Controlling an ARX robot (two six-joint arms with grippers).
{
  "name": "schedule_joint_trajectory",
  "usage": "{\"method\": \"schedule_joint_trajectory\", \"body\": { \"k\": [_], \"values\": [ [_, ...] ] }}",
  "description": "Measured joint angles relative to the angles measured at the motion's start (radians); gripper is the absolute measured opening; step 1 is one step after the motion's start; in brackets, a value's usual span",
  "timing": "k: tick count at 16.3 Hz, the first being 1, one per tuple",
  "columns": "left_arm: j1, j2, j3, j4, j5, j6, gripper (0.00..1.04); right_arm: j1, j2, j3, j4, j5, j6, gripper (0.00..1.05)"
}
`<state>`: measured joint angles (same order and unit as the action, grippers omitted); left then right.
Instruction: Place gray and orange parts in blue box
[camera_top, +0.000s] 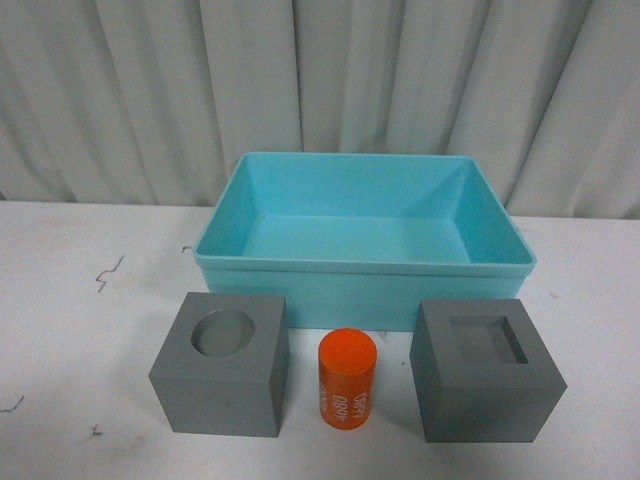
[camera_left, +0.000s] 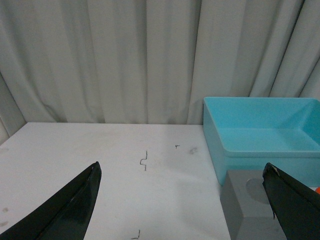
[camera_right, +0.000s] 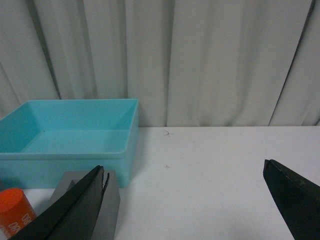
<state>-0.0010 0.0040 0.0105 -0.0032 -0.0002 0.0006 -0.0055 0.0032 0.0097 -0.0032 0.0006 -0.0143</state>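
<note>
Gaping wide and empty, your left gripper (camera_left: 181, 167) and right gripper (camera_right: 183, 166) hover. From the orange cylinder (camera_top: 346, 378), the round-recess cube (camera_top: 222, 375) sits at 9 o'clock, the square-recess cube (camera_top: 487, 370) at 3, the turquoise bin (camera_top: 365, 266) at 12. Straddle flat cube faces squarely.

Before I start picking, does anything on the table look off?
Nothing serious. The round-recess cube, cylinder and square-recess cube stand upright before the empty box. Only the square-recess cube is turned slightly askew; the table has small dark scuffs.
</note>
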Motion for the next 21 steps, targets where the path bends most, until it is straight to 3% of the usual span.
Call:
{"method": "schedule_joint_trajectory", "body": {
  "k": [21],
  "values": [
    [0.0, 0.0, 0.0, 0.0, 0.0, 0.0, 0.98, 0.0, 0.0, 0.0, 0.0, 0.0, 0.0, 0.98]
  ]
}}
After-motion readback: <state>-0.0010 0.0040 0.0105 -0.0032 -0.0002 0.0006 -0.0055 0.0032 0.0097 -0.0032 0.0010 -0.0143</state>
